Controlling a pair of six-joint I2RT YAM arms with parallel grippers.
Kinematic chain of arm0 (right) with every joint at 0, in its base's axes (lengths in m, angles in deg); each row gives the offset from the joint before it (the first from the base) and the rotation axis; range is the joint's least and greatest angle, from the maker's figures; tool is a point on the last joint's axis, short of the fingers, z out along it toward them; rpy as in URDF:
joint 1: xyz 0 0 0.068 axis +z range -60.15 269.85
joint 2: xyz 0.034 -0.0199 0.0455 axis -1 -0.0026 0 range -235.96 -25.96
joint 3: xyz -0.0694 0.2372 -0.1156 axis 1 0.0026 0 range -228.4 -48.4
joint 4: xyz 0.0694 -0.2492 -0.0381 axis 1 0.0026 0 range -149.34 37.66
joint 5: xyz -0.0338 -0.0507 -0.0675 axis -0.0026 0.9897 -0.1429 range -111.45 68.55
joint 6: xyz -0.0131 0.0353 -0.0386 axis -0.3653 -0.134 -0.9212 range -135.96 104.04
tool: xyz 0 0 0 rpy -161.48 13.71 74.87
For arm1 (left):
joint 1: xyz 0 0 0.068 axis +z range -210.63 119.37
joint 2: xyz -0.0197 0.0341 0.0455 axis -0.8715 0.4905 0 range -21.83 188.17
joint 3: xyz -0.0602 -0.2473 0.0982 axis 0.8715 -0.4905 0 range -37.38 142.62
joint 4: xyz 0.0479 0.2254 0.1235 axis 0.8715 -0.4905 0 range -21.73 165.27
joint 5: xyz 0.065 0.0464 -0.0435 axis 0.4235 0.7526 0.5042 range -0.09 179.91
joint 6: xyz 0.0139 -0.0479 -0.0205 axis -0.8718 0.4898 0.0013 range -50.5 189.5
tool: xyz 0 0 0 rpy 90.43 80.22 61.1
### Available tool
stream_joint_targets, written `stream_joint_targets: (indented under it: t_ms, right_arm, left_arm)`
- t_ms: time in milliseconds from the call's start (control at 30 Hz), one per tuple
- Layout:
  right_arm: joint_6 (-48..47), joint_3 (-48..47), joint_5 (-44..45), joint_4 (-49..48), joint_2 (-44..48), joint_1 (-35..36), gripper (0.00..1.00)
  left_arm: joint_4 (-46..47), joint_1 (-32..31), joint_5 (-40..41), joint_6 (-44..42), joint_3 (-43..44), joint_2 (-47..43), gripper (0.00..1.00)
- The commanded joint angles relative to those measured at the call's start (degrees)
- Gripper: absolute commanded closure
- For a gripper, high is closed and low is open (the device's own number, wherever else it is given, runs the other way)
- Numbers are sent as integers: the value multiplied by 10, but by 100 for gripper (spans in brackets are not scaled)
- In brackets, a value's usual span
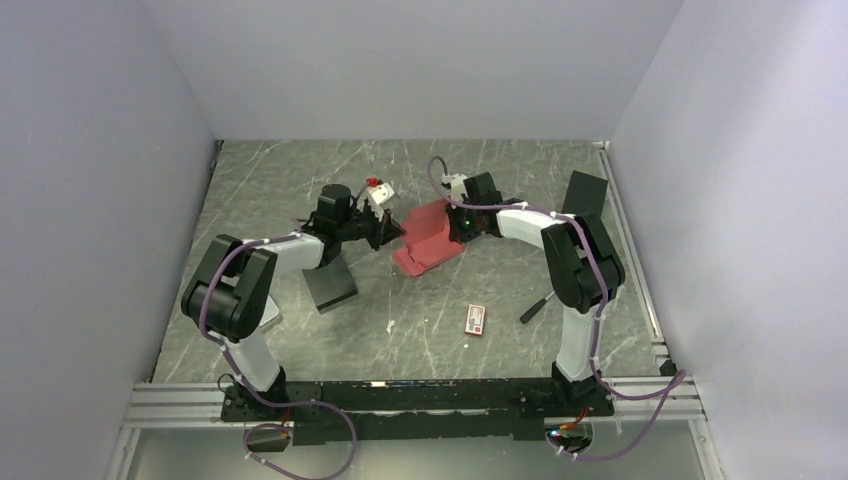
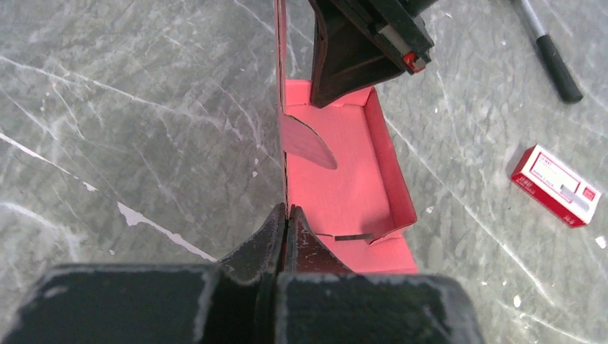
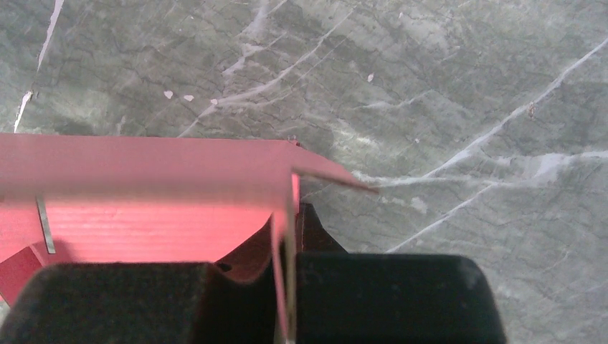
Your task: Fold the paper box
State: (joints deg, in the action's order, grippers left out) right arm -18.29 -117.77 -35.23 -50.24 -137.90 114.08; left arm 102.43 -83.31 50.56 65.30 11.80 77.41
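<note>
Paper box [image 1: 428, 240], red-pink and partly erected, is shown lying near the middle of the grey marbled table [image 1: 280, 180], between the two arms. Its long wall on the left is pinched upright by the closed left gripper [image 2: 287, 215]. A wall on the opposite side is clamped edge-on by the closed right gripper [image 3: 294, 215]. Wall-raising is judged to be the step in hand. For the next move, the loose curved tab [image 2: 308, 142] would probably need tucking inside while both walls are kept vertical. A printed packet [image 1: 476, 319] and a screwdriver-like tool are seen nearer the arm bases.
</note>
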Motion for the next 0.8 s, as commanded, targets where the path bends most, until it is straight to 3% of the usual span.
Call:
stream_joint_targets:
  t_ms: [0,200,367,533,667,767]
  right_arm:
    - [-3,-1,-13,30,-20,9,100]
    - [-3,-1,-20,30,-21,9,100]
    - [-3,-1,-21,31,-20,9,100]
    - [-3,-1,-22,31,-18,9,100]
    - [-2,-2,-23,32,-18,9,100]
    - [-3,-2,-23,32,-18,9,100]
  left_arm:
    - [-93,-7,-40,-140,38,2,100]
    - [-227,-7,-70,-345,67,-6,100]
    - [-298,-3,-73,-401,107,15,100]
    - [-256,5,-71,-366,106,27,99]
    - [-166,10,-66,-264,68,12,76]
    - [-85,10,-34,-183,26,-6,68]
